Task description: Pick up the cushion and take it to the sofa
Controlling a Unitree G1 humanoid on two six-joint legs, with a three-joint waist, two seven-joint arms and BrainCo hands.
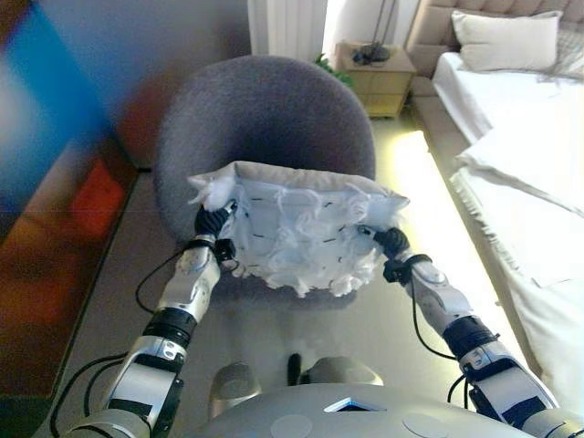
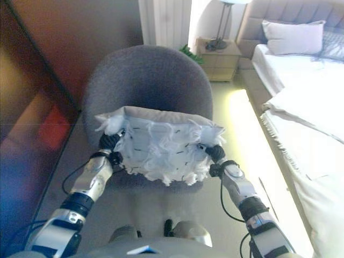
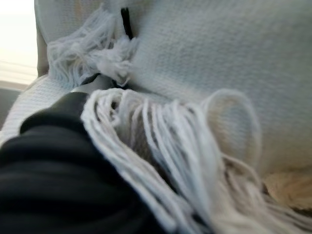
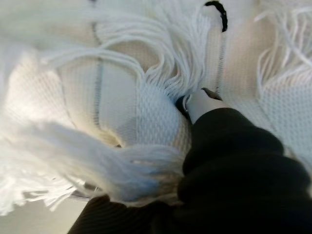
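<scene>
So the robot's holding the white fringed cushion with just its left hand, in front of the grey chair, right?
Not quite. Both hands carry the cushion: the left hand at one end, the right hand at the other, as the left eye view shows. It is in front of the grey chair.

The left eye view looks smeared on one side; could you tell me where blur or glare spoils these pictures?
Left eye view: a blue and red smear covers its left edge, and the floor beside the bed glares. Left wrist view: the cushion's fringe is out of focus. Right wrist view: the tassels wash out white.
</scene>
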